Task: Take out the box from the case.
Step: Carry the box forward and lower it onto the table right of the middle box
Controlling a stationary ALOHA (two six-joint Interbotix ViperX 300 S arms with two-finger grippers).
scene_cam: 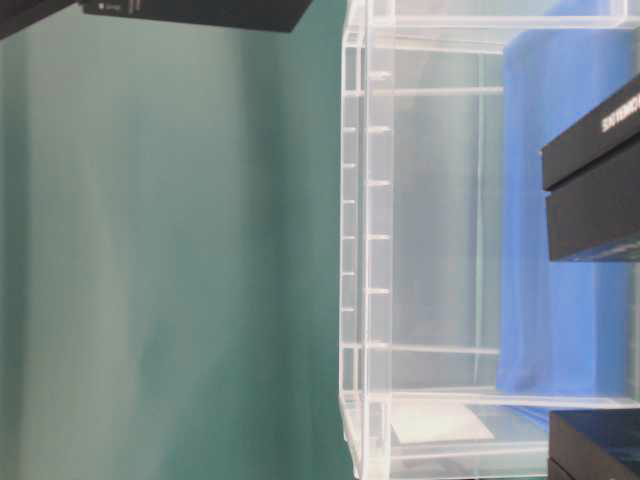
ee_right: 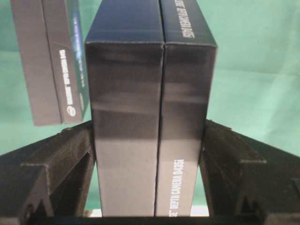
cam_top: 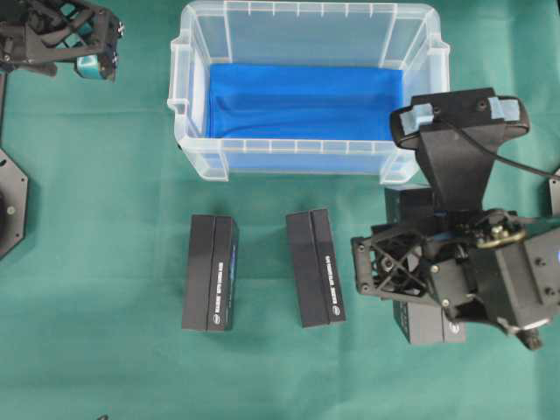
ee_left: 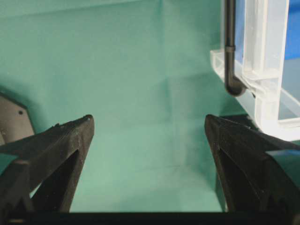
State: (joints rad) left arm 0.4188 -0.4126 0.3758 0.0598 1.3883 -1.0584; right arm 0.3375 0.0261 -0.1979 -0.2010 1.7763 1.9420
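The case (cam_top: 188, 61) sits at twelve o'clock on the green surface (cam_top: 105, 219), holding only its blue cloth (cam_top: 302, 101) in the overhead view. Two black boxes lie on the surface at six o'clock from it: the left box (cam_top: 210, 272) and the middle box (cam_top: 316, 267), side by side but apart, each with white lettering along one long side. A third box (ee_right: 152, 117) is at four o'clock from the case, under the right arm; the right gripper (ee_right: 150, 154) clamps it, one finger (ee_right: 61, 164) pressed on each long side, seen plainly in the right wrist view. In that view another box stands beyond it at eleven o'clock. The held box is lifted off the surface. The left gripper (ee_left: 149, 136) hangs at ten o'clock from the case, near the surface's far left corner, its fingers (ee_left: 61, 150) spread wide with nothing between them but green cloth; the case's corner shows at its two o'clock.
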